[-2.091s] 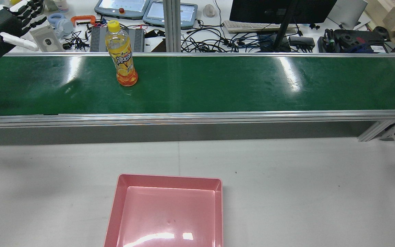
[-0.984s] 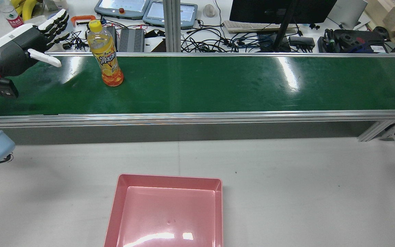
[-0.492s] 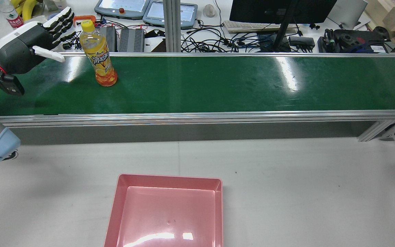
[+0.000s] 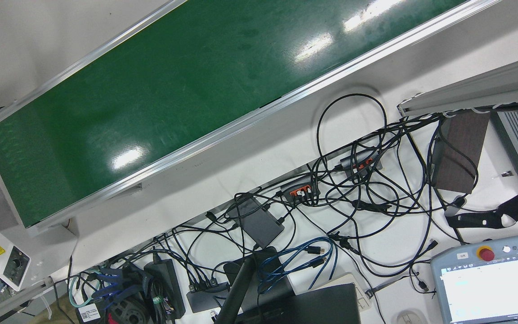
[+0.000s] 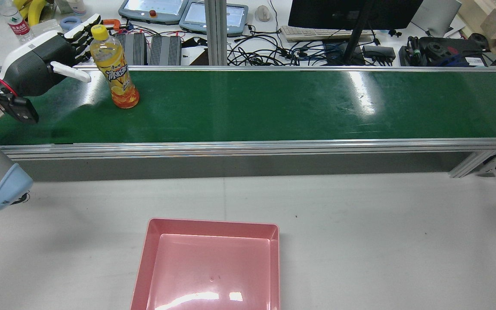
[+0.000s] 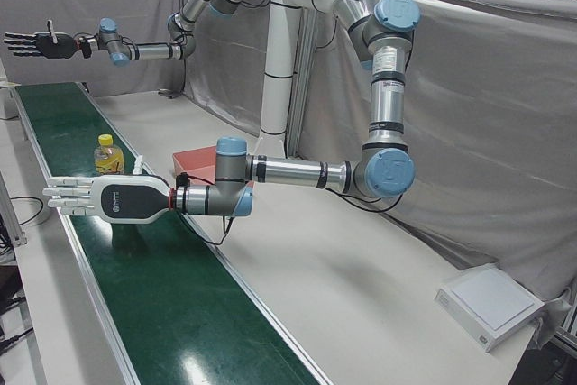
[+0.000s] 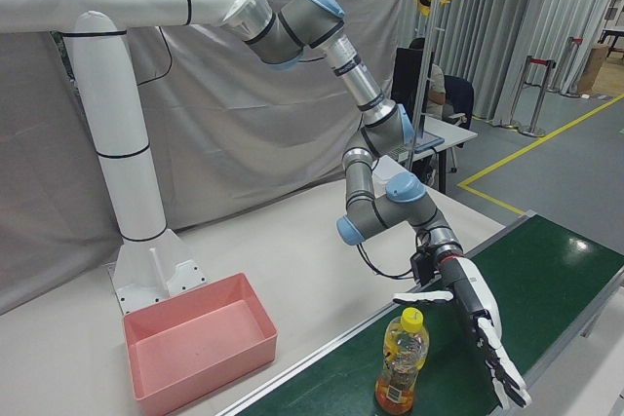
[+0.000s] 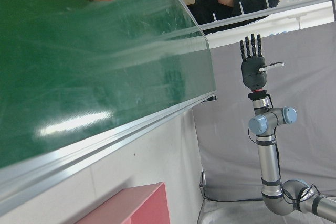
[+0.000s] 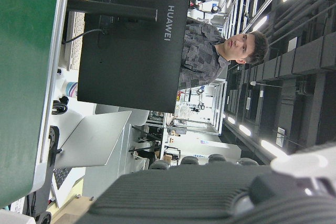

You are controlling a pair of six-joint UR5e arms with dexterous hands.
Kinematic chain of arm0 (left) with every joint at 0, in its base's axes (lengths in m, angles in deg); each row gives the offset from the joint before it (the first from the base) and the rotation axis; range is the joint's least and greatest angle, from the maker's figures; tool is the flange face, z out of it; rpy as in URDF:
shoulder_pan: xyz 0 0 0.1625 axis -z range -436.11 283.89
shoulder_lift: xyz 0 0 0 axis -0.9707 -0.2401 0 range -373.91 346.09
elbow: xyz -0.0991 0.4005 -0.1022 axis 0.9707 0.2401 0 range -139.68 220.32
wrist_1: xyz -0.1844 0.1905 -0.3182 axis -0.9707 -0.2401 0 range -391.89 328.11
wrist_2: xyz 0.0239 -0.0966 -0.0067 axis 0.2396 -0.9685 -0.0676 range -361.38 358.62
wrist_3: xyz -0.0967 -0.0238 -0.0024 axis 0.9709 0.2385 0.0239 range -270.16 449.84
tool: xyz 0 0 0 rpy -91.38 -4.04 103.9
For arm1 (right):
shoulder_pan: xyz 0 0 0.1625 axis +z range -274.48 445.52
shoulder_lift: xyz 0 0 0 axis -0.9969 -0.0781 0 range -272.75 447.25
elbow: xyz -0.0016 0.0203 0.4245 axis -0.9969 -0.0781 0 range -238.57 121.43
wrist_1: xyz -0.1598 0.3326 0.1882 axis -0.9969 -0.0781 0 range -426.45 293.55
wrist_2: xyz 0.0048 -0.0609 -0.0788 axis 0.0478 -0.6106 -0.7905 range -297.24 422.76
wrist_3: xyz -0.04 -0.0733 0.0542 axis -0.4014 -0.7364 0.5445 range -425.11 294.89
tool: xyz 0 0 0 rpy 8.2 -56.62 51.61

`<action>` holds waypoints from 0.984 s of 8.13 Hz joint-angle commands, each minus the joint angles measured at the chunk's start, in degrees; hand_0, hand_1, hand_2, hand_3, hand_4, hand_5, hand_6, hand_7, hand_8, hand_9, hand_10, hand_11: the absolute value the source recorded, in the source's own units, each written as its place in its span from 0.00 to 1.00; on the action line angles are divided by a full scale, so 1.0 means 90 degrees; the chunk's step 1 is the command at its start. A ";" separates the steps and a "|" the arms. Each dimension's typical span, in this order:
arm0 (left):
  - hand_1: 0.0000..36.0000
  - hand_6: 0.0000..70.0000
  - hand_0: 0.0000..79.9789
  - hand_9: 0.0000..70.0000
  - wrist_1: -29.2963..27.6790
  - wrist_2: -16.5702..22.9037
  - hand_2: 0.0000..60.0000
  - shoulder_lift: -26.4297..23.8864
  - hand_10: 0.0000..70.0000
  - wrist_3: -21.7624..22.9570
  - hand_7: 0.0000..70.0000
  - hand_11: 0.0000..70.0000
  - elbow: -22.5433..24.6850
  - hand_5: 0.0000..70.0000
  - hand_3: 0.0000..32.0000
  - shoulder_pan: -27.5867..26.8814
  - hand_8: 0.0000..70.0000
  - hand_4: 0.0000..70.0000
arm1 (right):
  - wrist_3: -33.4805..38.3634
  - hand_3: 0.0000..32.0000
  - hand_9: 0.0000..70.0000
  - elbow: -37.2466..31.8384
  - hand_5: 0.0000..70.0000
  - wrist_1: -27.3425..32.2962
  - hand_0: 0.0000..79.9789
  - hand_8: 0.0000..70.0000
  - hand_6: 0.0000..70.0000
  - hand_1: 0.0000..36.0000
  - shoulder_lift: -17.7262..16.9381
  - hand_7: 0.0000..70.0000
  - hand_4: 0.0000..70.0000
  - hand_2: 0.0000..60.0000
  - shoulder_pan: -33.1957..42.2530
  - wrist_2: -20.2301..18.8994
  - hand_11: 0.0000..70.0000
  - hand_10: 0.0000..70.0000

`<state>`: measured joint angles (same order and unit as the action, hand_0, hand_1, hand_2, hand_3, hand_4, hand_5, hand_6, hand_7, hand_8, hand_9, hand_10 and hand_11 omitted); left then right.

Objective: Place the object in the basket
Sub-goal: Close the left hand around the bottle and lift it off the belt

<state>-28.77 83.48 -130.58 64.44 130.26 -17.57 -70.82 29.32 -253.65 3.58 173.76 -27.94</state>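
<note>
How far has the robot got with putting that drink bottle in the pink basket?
Barely begun. The bottle stands upright on the green belt, ungrasped. In hand: the left robot hand is open beside it. Left to do: grasp, carry and drop it into the pink basket. The right robot hand waits open, far off.
</note>
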 commanded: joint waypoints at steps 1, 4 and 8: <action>0.34 0.00 0.64 0.00 0.0181 -0.0015 0.00 -0.0240 0.07 0.0009 0.00 0.13 -0.0012 0.00 0.00 -0.0205 0.00 0.03 | 0.0000 0.00 0.00 0.0000 0.00 0.0000 0.00 0.00 0.00 0.00 0.0000 0.00 0.00 0.00 0.0000 0.0000 0.00 0.00; 0.35 0.00 0.63 0.00 0.0181 -0.0024 0.00 -0.0240 0.07 0.0068 0.00 0.13 -0.0002 0.01 0.00 -0.0205 0.00 0.04 | 0.0000 0.00 0.00 0.0009 0.00 0.0000 0.00 0.00 0.00 0.00 0.0000 0.00 0.00 0.00 0.0000 0.0000 0.00 0.00; 0.82 0.75 0.62 1.00 0.0728 -0.0034 1.00 -0.0445 1.00 0.0369 0.94 1.00 0.0017 0.92 0.00 -0.0176 0.91 0.60 | 0.0000 0.00 0.00 0.0009 0.00 0.0000 0.00 0.00 0.00 0.00 0.0000 0.00 0.00 0.00 0.0000 0.0000 0.00 0.00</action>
<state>-24.16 83.19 -133.68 65.93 130.21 -19.39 -70.82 29.38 -253.66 3.58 173.76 -27.94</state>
